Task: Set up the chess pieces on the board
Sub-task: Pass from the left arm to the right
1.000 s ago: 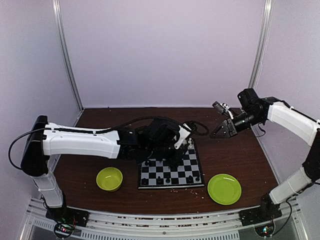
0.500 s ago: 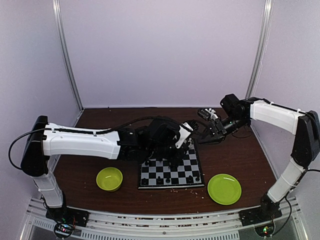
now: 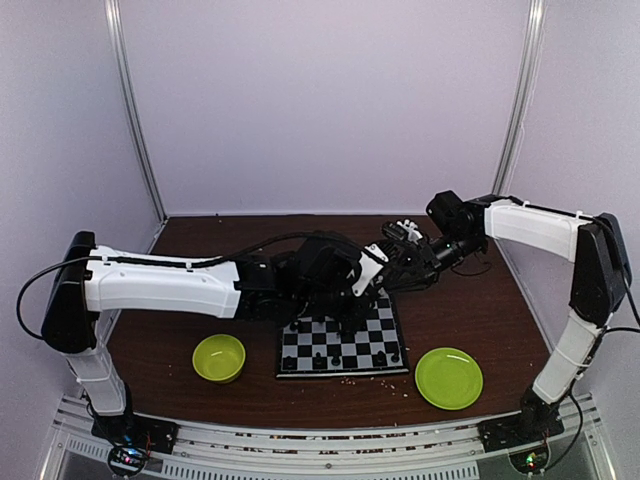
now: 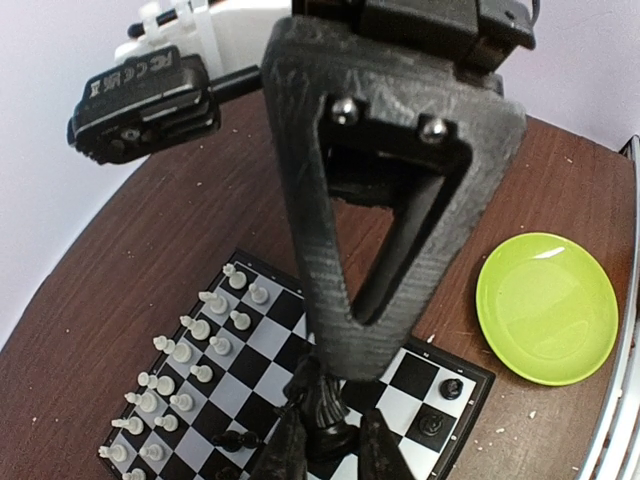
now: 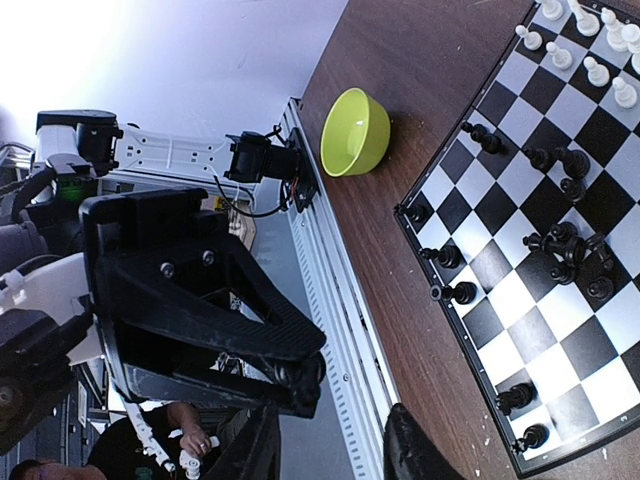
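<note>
Looks roughly half done. Shows, from the left wrist, white pieces (image 4: 212,300) standing in two neat rows along one edge of the board (image 4: 410,372); counts that side as ready, or very nearly. Finds the black pieces (image 5: 572,165) fewer and spread loosely over the opposite half, some near the edge, some toward the middle, not in proper rows; leaves most of the black side to arrange. Grips one black piece (image 4: 322,425) in the left pincer (image 4: 328,458), closed narrowly on it, well above the board; sees no contact between its foot and the board. Holds the right pincer (image 5: 330,450) parted with nothing between the fingers, raised above the tabletop (image 3: 480,310) near the far side of the board, close to the left arm. Cannot see into the bowl (image 3: 219,357), left of the board, well enough to rule out more pieces there. Judges the step in hand as passing this black piece to the right pincer; expects after that many more black ones to bring to the back rows.
</note>
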`<state>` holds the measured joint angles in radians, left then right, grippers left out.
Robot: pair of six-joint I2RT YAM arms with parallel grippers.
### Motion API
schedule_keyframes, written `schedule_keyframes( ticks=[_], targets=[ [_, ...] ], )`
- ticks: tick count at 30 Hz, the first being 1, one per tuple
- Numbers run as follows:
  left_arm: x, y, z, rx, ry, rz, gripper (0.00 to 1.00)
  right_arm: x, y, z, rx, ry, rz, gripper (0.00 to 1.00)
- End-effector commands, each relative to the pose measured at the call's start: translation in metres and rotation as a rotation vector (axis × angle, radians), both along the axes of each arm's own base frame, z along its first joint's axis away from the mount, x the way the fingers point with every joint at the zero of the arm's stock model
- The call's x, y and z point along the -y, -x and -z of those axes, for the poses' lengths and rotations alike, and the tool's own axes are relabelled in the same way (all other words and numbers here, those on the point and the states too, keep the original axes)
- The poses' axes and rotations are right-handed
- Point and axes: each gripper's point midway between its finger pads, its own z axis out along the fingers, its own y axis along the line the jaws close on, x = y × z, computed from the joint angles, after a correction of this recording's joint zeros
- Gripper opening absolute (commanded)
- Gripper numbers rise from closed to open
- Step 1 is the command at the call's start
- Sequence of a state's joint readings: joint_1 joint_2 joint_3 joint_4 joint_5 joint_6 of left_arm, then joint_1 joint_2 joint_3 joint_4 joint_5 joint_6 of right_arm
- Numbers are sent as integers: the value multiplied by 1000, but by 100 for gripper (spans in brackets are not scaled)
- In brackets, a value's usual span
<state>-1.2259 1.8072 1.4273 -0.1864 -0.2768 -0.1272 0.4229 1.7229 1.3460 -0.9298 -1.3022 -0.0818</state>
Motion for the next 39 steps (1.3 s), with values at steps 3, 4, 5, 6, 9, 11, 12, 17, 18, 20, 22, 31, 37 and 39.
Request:
schedule_keyframes(
  ticks=[3, 4, 5, 6, 9, 11, 12, 17, 18, 20, 22, 31, 37, 39],
  targets=[
    [12, 1, -18, 30, 48, 16, 10, -10, 6, -6, -14, -38, -41, 31],
    [12, 1, -18, 29, 47, 17, 10, -10, 7, -7, -14, -42, -43, 30],
    [13, 1, -17, 28, 46, 19, 10, -11, 7, -8, -16, -46, -44, 29],
    [13, 1, -16, 26, 45, 21, 10, -11, 8, -9, -16, -50, -45, 28],
    [14, 1, -14, 24, 43, 22, 10, -13, 8, -10, -30, -64, -48, 27],
    [15, 1, -14, 27, 42, 21, 10, -13, 9, -9, -37, -67, -50, 25],
    [15, 0, -13, 27, 40, 19, 10, -14, 9, -9, -37, -67, -51, 23],
    [16, 0, -12, 27, 36, 21, 10, -15, 10, -10, -44, -76, -54, 17],
    [16, 0, -12, 28, 36, 21, 10, -15, 10, -10, -44, -77, -55, 16],
    [16, 0, -11, 28, 34, 21, 10, -15, 10, -10, -43, -80, -56, 13],
    [16, 0, -11, 28, 34, 21, 10, -16, 10, -9, -41, -78, -56, 8],
    [-8, 5, -32, 56, 29, 22, 46, -6, 7, -14, 151, 0, -61, 3],
    [-70, -7, -88, 104, 26, -28, 56, 7, 0, -24, 411, 95, -15, 2],
    [-88, -21, -102, 87, 50, -58, 60, 9, -3, -25, 513, 140, -2, 2]
  ],
)
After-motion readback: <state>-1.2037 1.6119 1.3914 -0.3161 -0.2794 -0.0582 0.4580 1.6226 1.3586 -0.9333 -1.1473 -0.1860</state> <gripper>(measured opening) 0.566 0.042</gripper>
